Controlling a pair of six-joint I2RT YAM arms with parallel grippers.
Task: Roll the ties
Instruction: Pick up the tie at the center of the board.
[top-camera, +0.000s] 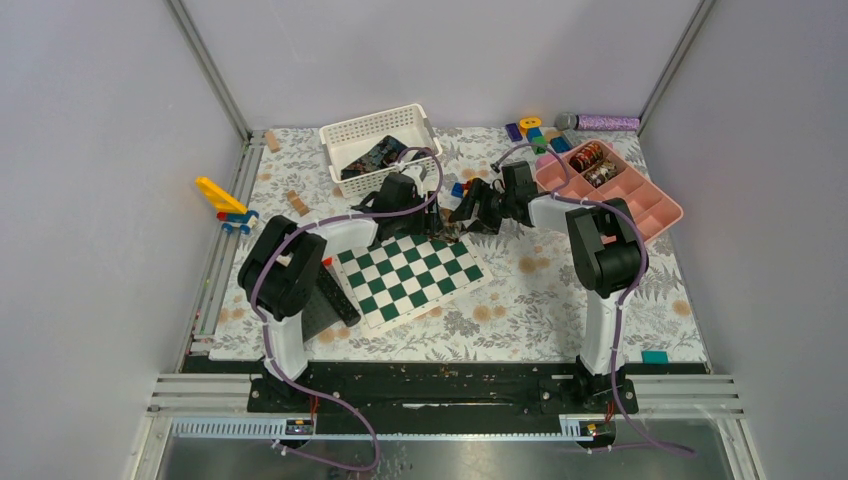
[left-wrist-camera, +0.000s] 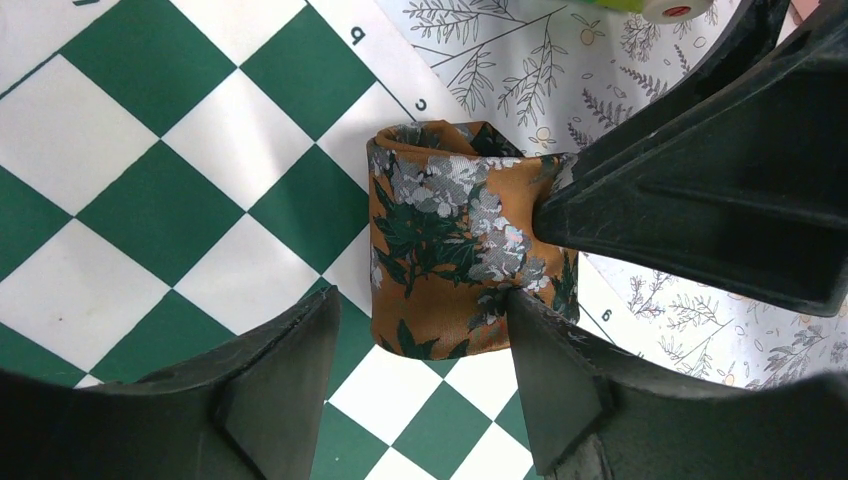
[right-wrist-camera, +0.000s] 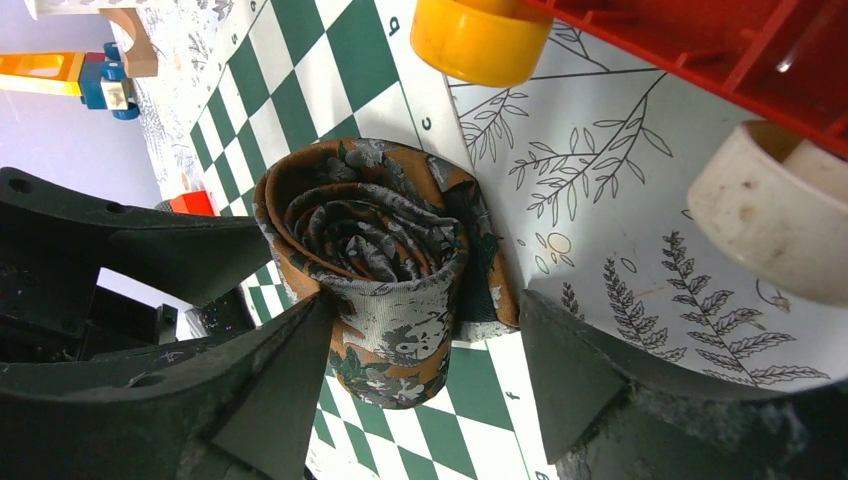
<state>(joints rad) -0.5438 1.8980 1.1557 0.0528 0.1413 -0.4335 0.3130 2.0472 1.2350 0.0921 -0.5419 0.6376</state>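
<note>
A: Tie (left-wrist-camera: 450, 240) pos?
B: Rolled up loosely, sitting at the board (left-wrist-camera: 160, 210) edge, partly over onto the floral mat (left-wrist-camera: 500, 70).
A: L gripper (left-wrist-camera: 420, 300)?
B: Jaws wide, holding nothing. One fingertip touches the roll's corner.
A: R gripper (right-wrist-camera: 425, 300)?
B: Jaws astride the roll, not clamped. One finger on the coil, other just beside it.

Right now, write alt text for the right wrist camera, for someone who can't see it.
A rolled orange-brown floral tie sits at the edge of a green-and-white chessboard, between the open fingers of the right gripper. A yellow block and a white ring lie nearby.
</note>
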